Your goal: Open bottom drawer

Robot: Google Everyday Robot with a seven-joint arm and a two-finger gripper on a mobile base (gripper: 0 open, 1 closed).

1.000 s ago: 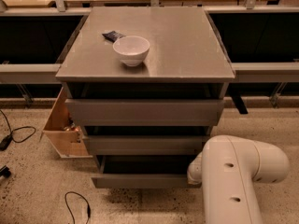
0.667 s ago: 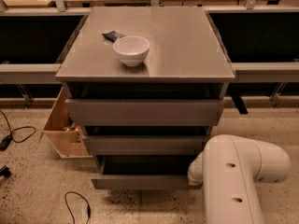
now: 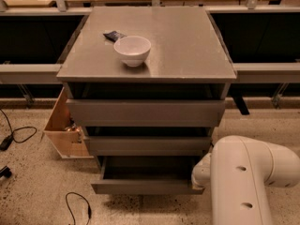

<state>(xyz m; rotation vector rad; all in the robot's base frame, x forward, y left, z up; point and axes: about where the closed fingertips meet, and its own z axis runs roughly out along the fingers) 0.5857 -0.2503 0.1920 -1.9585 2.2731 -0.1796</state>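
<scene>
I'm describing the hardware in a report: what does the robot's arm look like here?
The arm is smooth, glossy off-white: fat rounded tubular shells meeting at a bulbous joint, with two small dark round holes on the near segment. No cables or markings show. The gripper is hidden behind it, by the right front end of the bottom drawer.
</scene>
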